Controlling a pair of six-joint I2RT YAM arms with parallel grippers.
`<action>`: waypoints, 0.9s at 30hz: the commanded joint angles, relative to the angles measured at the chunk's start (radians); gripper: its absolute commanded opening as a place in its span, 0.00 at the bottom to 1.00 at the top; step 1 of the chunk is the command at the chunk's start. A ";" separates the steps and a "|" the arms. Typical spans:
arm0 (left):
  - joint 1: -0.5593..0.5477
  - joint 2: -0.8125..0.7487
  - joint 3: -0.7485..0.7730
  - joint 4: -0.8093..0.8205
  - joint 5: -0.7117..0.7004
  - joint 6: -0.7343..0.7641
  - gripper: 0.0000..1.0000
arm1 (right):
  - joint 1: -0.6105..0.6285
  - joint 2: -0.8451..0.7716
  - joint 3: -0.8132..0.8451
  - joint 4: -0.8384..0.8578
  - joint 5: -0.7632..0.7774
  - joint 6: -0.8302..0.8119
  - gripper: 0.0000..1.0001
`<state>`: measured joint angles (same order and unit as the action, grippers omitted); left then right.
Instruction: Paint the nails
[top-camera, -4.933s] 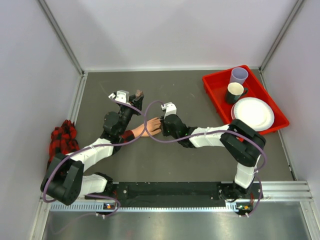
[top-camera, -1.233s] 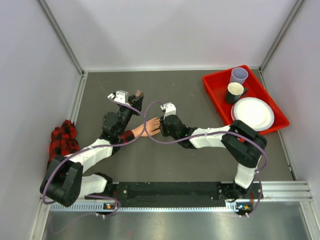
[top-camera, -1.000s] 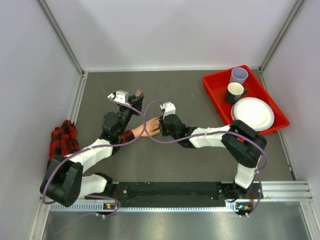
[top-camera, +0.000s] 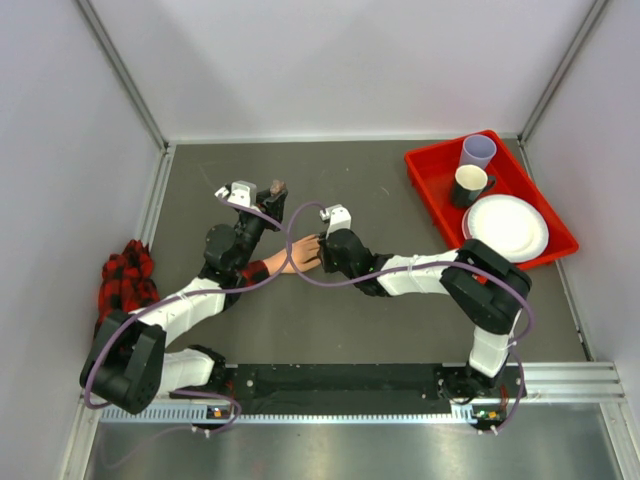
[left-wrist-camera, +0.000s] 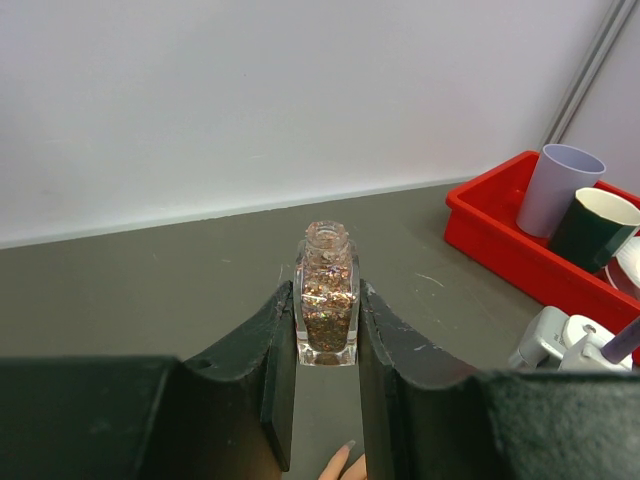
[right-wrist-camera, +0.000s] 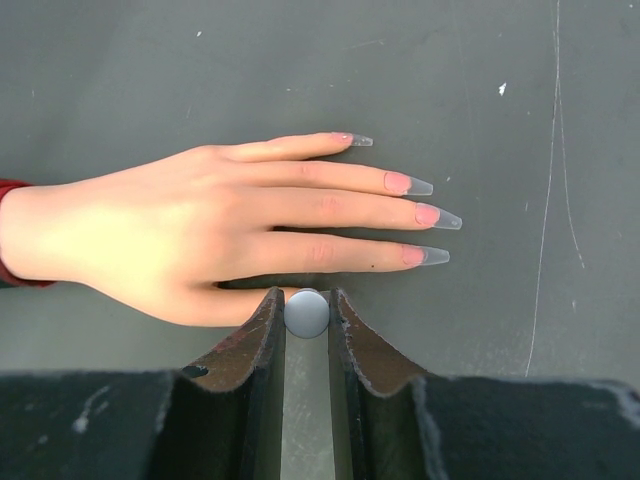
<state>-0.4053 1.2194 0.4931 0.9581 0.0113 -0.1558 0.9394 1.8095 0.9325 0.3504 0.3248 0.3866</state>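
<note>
The peach mannequin hand lies flat on the table, its fingers pointing right in the right wrist view. Its long nails are pink at the base with clear tips. My right gripper hovers just over the hand's lower edge, shut on a grey round brush cap seen end-on; the brush is hidden. My left gripper is shut on an uncapped bottle of coppery glitter polish, held upright above the table. From above, the hand lies between both grippers, the bottle behind it.
A red tray at the back right holds a lilac cup, a dark mug and a white plate. The bunched red-and-black plaid sleeve lies at the left edge. Cables loop over the hand.
</note>
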 joint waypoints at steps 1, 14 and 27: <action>0.006 -0.029 -0.002 0.047 0.015 -0.008 0.00 | -0.008 0.002 0.038 0.024 0.017 0.006 0.00; 0.006 -0.034 -0.004 0.047 0.016 -0.007 0.00 | -0.011 0.011 0.045 0.018 0.019 0.008 0.00; 0.006 -0.035 -0.004 0.045 0.015 -0.008 0.00 | -0.021 0.016 0.045 0.021 0.017 0.011 0.00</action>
<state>-0.4053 1.2190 0.4927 0.9581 0.0113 -0.1558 0.9268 1.8114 0.9325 0.3485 0.3294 0.3874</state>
